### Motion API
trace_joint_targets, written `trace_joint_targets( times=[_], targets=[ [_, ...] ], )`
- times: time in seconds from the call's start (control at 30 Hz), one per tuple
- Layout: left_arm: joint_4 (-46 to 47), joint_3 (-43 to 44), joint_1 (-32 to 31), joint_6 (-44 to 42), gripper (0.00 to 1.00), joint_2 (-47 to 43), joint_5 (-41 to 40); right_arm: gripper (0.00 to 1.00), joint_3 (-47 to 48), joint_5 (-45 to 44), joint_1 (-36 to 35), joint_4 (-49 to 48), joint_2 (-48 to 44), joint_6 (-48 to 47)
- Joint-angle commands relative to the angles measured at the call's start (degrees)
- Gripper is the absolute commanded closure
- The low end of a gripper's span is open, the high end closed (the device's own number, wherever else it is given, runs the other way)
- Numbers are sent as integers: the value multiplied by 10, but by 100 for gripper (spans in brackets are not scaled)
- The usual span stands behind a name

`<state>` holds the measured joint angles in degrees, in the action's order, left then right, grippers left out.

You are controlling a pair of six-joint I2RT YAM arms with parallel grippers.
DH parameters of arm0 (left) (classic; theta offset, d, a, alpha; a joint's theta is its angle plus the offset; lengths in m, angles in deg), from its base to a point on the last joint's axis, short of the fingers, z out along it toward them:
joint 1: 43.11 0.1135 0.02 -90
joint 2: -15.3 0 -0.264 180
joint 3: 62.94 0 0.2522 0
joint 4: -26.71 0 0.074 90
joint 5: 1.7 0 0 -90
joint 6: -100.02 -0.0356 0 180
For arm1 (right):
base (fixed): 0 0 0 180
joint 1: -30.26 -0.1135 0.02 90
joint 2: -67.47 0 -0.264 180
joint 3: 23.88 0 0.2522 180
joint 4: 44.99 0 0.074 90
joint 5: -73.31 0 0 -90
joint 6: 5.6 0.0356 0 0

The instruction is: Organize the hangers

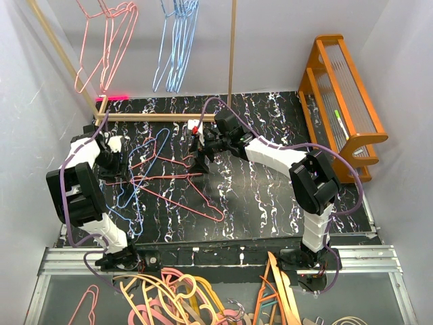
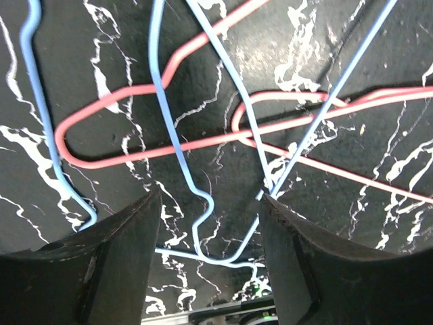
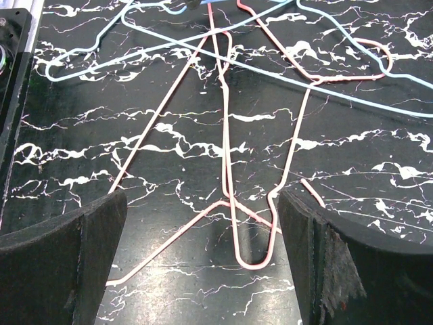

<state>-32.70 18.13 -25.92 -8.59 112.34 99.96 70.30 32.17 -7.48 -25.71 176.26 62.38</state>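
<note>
Loose wire hangers lie tangled on the black marble table: light blue ones [image 1: 150,154] and pink-red ones [image 1: 193,191]. More pink hangers [image 1: 108,40] and blue hangers [image 1: 177,40] hang from a wooden rack at the back. My left gripper [image 1: 119,164] is low over the left side of the tangle. In the left wrist view its jaws [image 2: 210,196] straddle a blue hanger's shoulder end with a gap on both sides. My right gripper [image 1: 198,157] hovers open at the tangle's far side. A pink hanger's shoulder end lies between its fingers [image 3: 203,196], untouched.
The wooden rack's post [image 1: 232,54] and base bar [image 1: 155,116] stand at the back of the table. An orange wooden stand [image 1: 345,95] sits at the right. Thicker orange, pink and cream hangers [image 1: 176,298] pile below the near edge.
</note>
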Motion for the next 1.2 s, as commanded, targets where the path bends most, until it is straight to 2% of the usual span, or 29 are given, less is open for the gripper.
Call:
trace_joint_targets(
  times=[0.0,0.27,0.77,0.87,1.0,1.03,1.17],
  targets=[
    [34,-10,3,9,43,-5,-20,2,2,-5,-1,-17,-33,5],
    [25,-54,3,9,53,-5,0,2,-4,-10,-8,-17,-33,3],
    [53,-109,3,22,54,3,-22,1,-8,-14,-17,-14,-28,-12],
    [63,-116,4,22,62,14,-23,2,-8,-17,-19,-12,-26,-14],
    [67,-114,4,20,95,36,-14,2,-7,-21,-20,-8,-25,-18],
    [66,-111,4,20,100,39,-12,2,-7,-21,-21,-6,-25,-19],
    [29,-75,5,17,100,29,10,2,-4,-27,-21,-3,-25,-26]
  ],
)
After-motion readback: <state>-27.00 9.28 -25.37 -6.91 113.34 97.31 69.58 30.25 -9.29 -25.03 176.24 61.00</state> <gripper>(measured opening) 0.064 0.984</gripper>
